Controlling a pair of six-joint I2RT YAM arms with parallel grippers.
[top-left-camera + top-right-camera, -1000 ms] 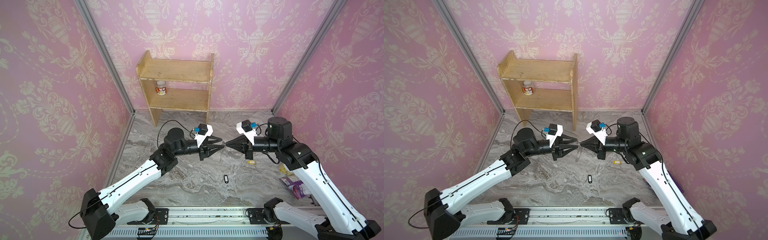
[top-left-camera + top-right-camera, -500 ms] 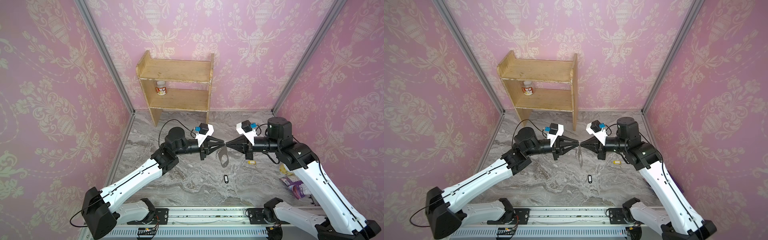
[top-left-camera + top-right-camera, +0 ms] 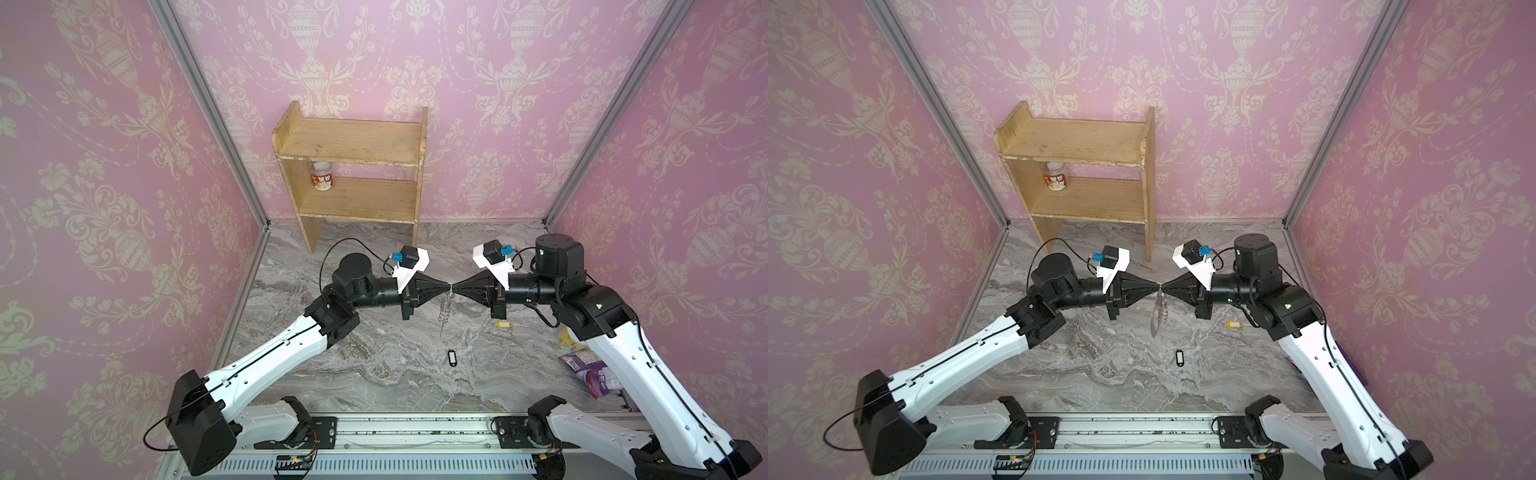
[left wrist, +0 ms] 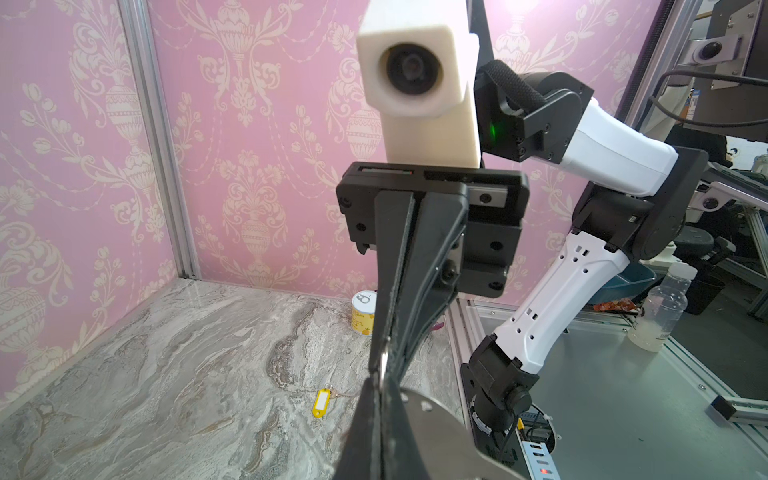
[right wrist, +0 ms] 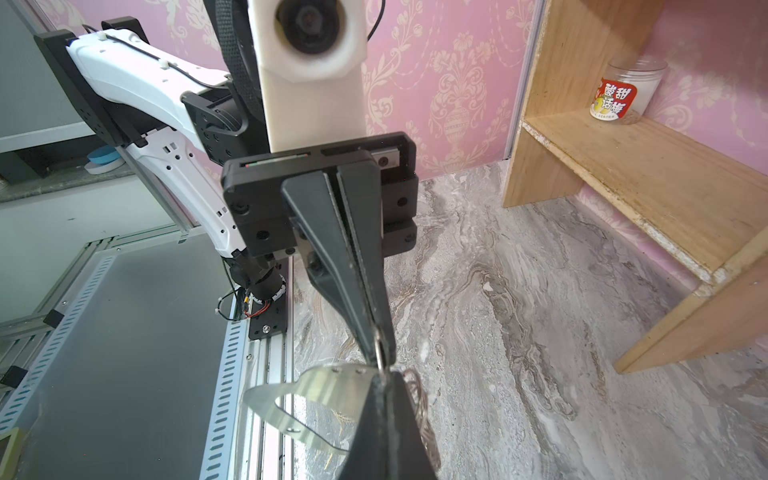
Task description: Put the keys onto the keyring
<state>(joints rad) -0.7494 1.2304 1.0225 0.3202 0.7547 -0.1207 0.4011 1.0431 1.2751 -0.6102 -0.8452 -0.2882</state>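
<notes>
The keyring [image 3: 444, 309] [image 3: 1158, 313], a flat grey plate with metal split rings, hangs edge-on above the middle of the marble floor. My left gripper [image 3: 449, 286] [image 4: 380, 380] and right gripper [image 3: 454, 286] [image 5: 384, 376] meet tip to tip over it. Both are shut on one split ring [image 4: 385, 360] [image 5: 379, 348] at the plate's top corner. The plate [image 4: 436, 428] [image 5: 316, 386] dangles below the pinch. Both keys lie loose on the floor: the yellow key [image 3: 503, 325] [image 3: 1234, 324] [image 4: 322, 402] under the right wrist, the black key [image 3: 452, 357] [image 3: 1179, 358] nearer the front.
A wooden shelf [image 3: 353, 166] stands against the back wall with a jar [image 3: 322, 176] on its lower board. A yellow can [image 4: 363, 311] and a purple packet [image 3: 590, 370] lie at the right edge beside the right arm. A metal rail [image 3: 415, 428] runs along the front.
My left gripper has shut on the split ring at the right gripper's tips. The hanging plate has swung to edge-on. The right arm held still.
</notes>
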